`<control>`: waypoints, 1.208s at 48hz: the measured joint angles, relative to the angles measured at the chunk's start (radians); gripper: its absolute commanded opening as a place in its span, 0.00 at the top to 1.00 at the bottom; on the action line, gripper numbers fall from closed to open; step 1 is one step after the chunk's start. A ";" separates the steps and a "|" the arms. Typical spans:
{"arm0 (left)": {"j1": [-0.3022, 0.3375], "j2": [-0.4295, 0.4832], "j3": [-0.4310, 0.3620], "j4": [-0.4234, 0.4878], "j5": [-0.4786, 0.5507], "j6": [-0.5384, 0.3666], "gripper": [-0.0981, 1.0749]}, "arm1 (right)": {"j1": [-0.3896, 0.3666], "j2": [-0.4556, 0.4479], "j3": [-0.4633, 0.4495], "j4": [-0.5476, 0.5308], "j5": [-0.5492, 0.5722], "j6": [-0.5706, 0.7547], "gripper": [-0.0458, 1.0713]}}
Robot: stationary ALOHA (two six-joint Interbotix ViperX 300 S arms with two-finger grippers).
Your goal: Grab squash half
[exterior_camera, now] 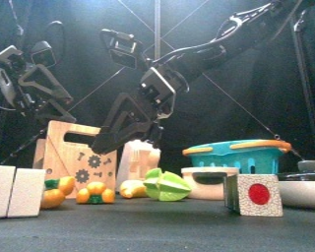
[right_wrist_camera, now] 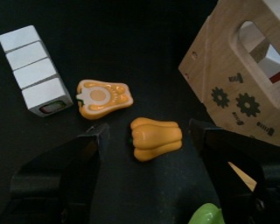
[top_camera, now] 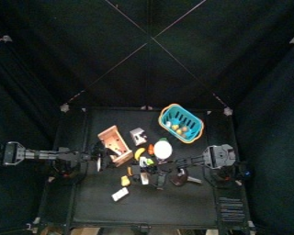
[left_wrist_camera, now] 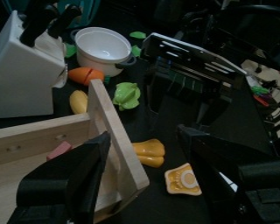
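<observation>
Two orange squash pieces lie on the black table beside the wooden box. A ribbed squash half (right_wrist_camera: 154, 137) lies dome up, and a flat half (right_wrist_camera: 101, 98) lies cut face up with a pale round centre. My right gripper (right_wrist_camera: 149, 131) is open and hangs over the ribbed half, one jaw on each side, not touching it. Both halves also show in the left wrist view, the ribbed one (left_wrist_camera: 149, 150) and the flat one (left_wrist_camera: 184, 179). My left gripper (left_wrist_camera: 143, 144) is open and empty at the edge of the wooden box (left_wrist_camera: 60, 144).
A row of white blocks (right_wrist_camera: 35, 70) lies by the flat half. The wooden shape-sorter box (top_camera: 115, 139), a white bowl (top_camera: 163, 149) and a teal basket (top_camera: 180, 117) stand behind. A green piece (exterior_camera: 167, 184), a red-dot block (exterior_camera: 256, 194) and a pan (exterior_camera: 305, 182) stand in front.
</observation>
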 measured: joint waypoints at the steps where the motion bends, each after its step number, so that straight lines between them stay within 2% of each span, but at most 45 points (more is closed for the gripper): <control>1: -0.002 -0.002 0.002 -0.005 -0.002 -0.002 0.10 | -0.002 0.005 -0.002 0.002 0.000 0.000 0.05; 11: -0.002 -0.002 0.005 -0.018 -0.002 0.000 0.10 | -0.034 0.044 -0.026 0.040 0.000 -0.003 0.05; 25: -0.002 -0.002 0.009 -0.018 0.000 0.002 0.10 | -0.034 0.132 -0.071 0.043 0.026 0.005 0.05; 58: 0.002 0.000 0.009 -0.018 -0.002 0.000 0.10 | -0.029 0.143 -0.091 0.000 0.037 -0.005 0.05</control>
